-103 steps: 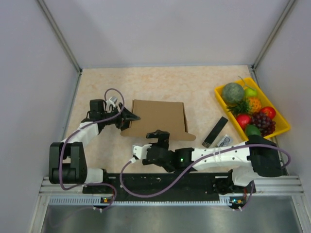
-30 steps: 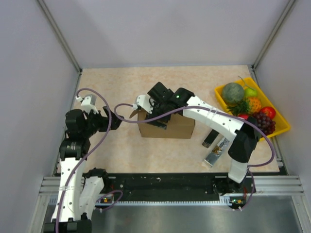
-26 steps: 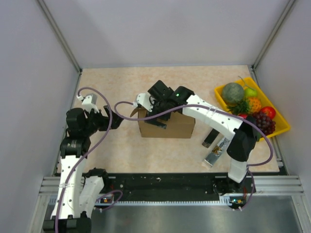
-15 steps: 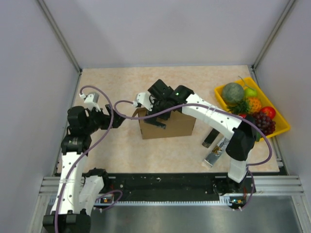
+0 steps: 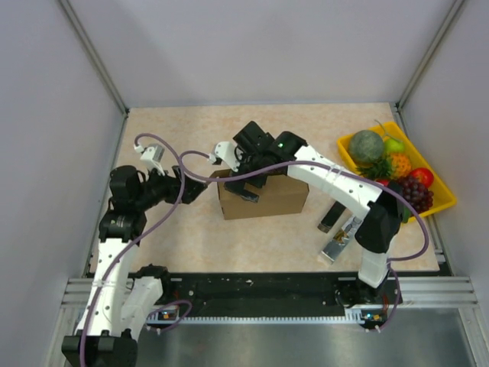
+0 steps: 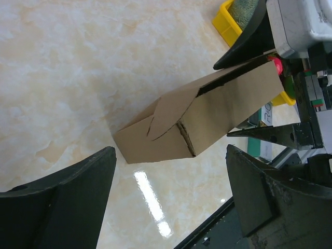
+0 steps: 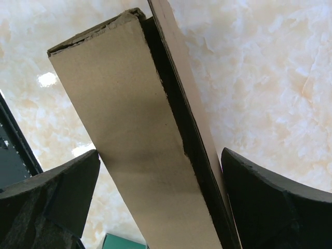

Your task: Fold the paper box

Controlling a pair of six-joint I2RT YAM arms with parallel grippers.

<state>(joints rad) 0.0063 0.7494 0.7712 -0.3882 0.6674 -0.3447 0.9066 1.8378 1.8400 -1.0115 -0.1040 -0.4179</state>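
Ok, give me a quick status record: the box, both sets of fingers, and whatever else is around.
paper box: formed into a rectangular box, lying mid table; dark gap along one long flap, not fully shut
left fingers: open, off the box's left end, apart from it
right fingers: open, straddling the box from above; contact unclear
yellow fruit tray: far right, apart from the box
black bar: lying between box and tray

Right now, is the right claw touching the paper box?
Cannot tell. Right wrist view: paper box sits inside the open right claw; one finger abuts its outline without clear contact. Top view hides it.
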